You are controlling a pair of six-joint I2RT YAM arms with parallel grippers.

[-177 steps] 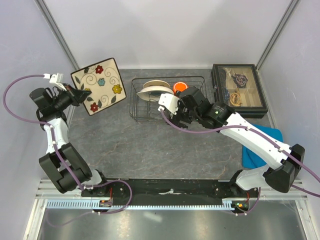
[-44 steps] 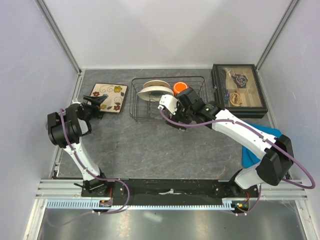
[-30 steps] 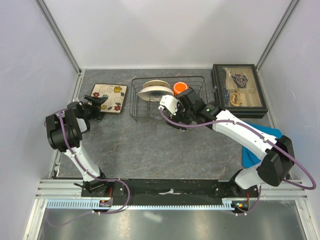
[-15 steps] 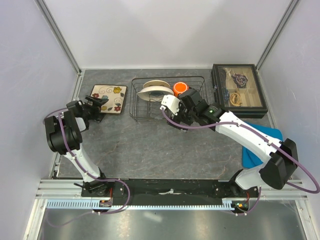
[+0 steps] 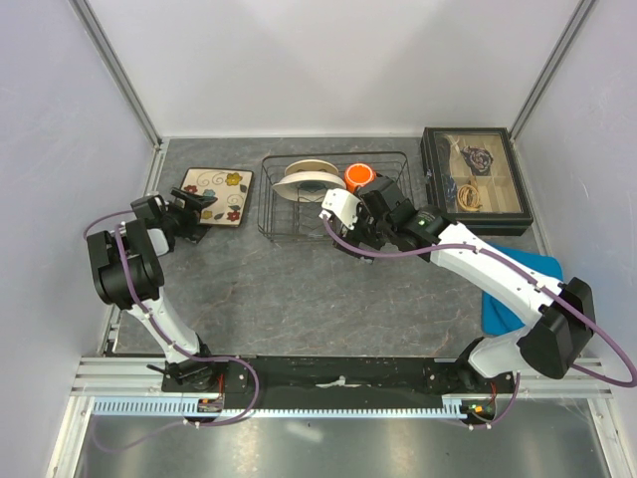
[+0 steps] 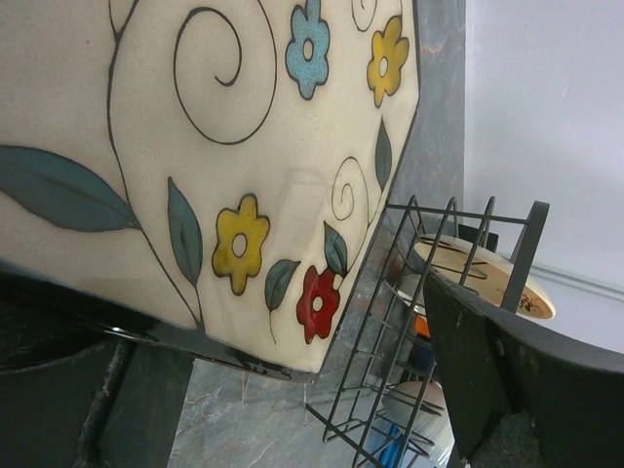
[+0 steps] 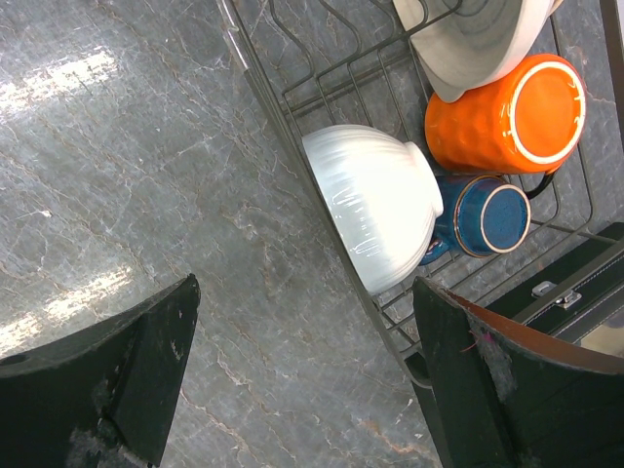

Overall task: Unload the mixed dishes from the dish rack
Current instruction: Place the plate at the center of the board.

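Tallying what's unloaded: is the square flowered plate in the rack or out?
Out. The square plate lies flat on the table, left of the dish rack, outside its wires.

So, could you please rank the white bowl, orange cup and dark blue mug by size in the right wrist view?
1. white bowl
2. orange cup, only slightly smaller
3. dark blue mug, partly hidden
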